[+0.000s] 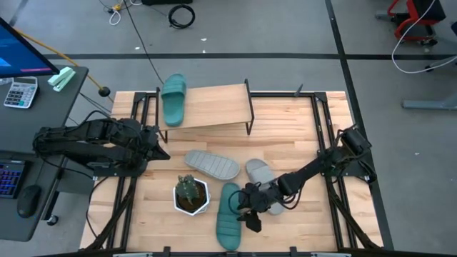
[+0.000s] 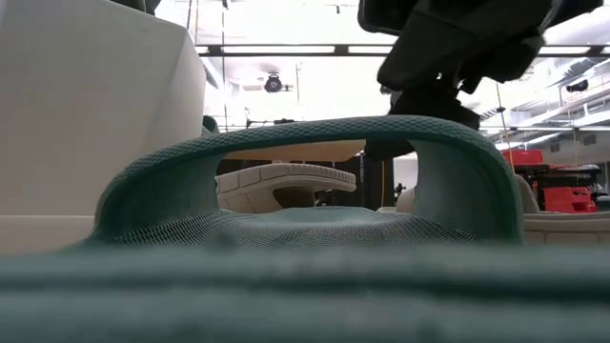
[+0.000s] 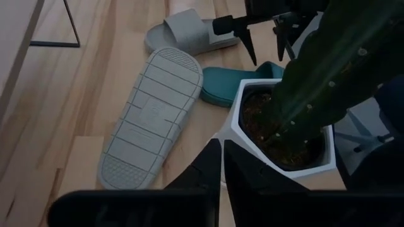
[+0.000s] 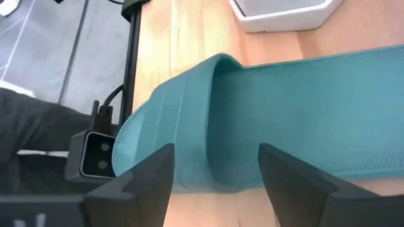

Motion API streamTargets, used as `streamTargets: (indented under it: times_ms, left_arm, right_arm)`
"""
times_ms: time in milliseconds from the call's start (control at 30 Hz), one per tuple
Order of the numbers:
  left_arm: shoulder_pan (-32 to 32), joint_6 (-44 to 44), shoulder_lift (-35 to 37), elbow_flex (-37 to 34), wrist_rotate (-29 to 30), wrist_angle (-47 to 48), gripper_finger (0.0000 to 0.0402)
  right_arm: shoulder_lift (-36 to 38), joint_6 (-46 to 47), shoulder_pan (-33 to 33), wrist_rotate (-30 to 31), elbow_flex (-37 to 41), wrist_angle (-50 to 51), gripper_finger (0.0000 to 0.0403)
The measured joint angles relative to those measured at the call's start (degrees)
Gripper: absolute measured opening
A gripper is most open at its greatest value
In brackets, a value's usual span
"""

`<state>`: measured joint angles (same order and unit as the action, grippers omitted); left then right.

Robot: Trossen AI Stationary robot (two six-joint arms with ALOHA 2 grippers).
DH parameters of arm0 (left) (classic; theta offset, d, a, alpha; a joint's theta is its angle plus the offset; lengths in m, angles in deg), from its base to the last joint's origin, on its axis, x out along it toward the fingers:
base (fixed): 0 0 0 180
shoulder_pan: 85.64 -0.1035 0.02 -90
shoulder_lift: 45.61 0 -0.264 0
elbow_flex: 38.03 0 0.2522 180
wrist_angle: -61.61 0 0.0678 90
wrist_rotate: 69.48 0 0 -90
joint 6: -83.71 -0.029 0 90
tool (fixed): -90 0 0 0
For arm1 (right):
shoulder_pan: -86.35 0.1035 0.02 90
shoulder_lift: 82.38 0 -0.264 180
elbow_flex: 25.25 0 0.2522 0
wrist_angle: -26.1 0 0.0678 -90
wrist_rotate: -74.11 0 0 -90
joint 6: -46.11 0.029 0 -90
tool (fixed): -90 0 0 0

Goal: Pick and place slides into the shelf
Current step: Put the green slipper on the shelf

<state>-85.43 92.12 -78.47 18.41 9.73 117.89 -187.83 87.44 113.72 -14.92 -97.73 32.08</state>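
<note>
Fingers of the right gripper (image 1: pixel 248 209) stand apart over the strap of a teal slide (image 1: pixel 228 225) lying at six o'clock on the table (image 1: pixel 300 135), gripping nothing. Another teal slide (image 1: pixel 173 99) rests on the shelf (image 1: pixel 214 106) at twelve o'clock, at its left end. Two grey slides lie mid-table: one sole-up (image 1: pixel 212 164), one upright (image 1: pixel 261 173) just beside the right arm. The left gripper (image 1: pixel 161 148), closed and empty, waits at nine o'clock near the potted cactus (image 1: pixel 190 194).
</note>
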Motion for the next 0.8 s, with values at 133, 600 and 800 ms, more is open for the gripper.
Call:
streamTargets:
  times_ms: [133, 600, 800]
  left_arm:
    - [0.0, -0.1, 0.0, 0.0, 0.0, 0.0, 0.0012]
    - [0.0, -0.1, 0.0, 0.0, 0.0, -1.8, 0.0022]
    - [0.0, 0.0, 0.0, 0.0, -0.1, -1.8, 0.0005]
  right_arm:
    - [0.0, -0.9, -1.3, -3.1, 0.0, -0.6, 0.0234]
    - [-3.9, -0.5, -2.5, -7.4, -2.7, -4.4, 0.0235]
    - [-10.7, -3.4, -2.3, -9.0, -10.3, -3.5, 0.0232]
